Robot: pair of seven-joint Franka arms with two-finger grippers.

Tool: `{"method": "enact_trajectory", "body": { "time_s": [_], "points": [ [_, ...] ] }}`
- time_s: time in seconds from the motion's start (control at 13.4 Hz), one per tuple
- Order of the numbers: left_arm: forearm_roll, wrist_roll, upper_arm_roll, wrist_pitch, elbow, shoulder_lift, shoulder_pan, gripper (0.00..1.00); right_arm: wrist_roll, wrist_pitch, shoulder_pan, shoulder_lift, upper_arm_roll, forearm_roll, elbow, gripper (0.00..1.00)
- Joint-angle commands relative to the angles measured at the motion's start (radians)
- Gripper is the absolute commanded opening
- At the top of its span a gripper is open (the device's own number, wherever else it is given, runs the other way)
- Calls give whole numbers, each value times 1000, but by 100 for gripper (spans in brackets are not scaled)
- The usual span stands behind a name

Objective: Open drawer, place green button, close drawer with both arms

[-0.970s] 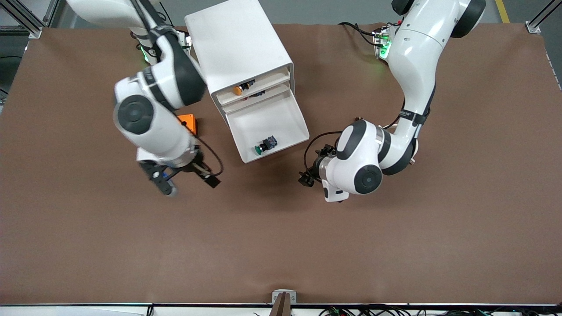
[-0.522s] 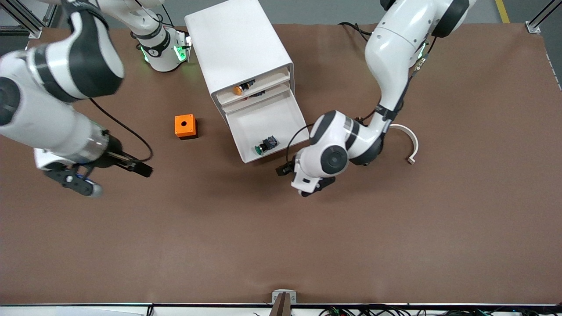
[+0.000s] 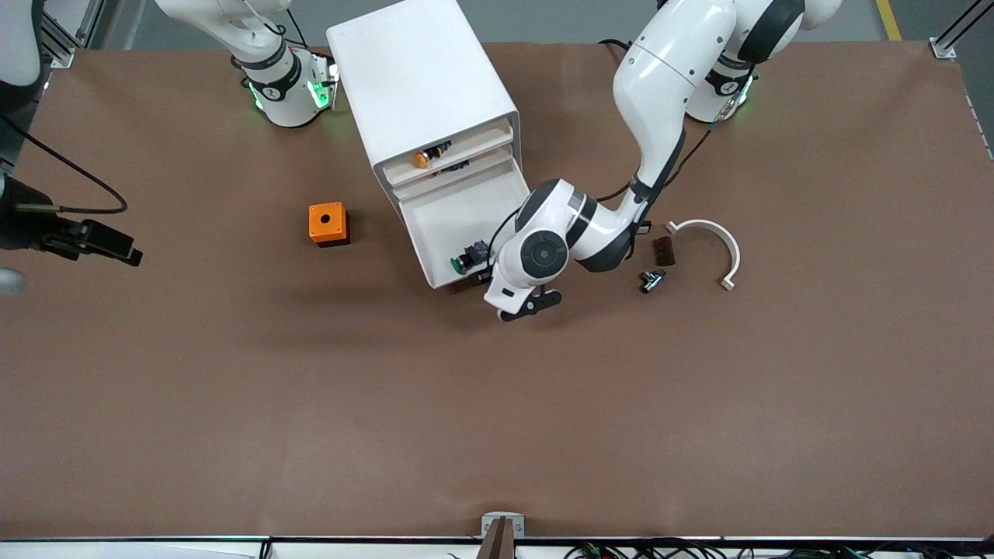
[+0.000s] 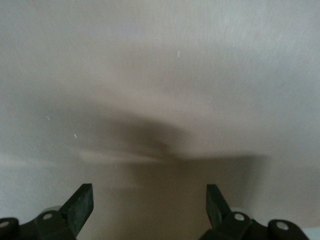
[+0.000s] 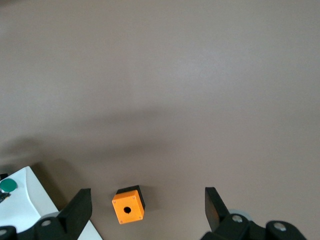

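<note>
Green-capped, the button (image 3: 468, 258) lay in the pulled-out drawer (image 3: 466, 217). By its front edge the left gripper (image 4: 149, 204) hung spread and empty; the right gripper (image 5: 147, 206) gaped empty over the table's end.

The left arm (image 3: 660, 101) comes down from the upper right of the front view and bends toward the middle. Its gripper (image 4: 147, 210) points down there, fingers (image 4: 80, 205) wide apart. The right arm (image 3: 233, 23) starts at the upper left and swings off the left edge. Its gripper (image 5: 147, 210) is up high, fingers (image 5: 80, 207) spread too.
</note>
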Motion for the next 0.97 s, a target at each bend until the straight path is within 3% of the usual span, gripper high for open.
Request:
{"method": "enact_trajectory", "body": {
  "time_s": [0.0,0.22,0.52,0.9],
  "points": [
    [10,1,-51,1,-69,-37,-13,99,-15,29,-15,-76,22,-14,-73,100],
    [12,-74,-111,-3,-97,-50,-15,99,-13,23,-72,-82,123,-80,-70,100],
    [13,-133,-162,-74,-97,-52,-24,99,-13,52,-69,-119,123,-82,-111,100],
    [4,-232,-165,-76,-94,-43,-82,100,-16,60,-72,-116,123,-92,-111,100]
  ]
}}
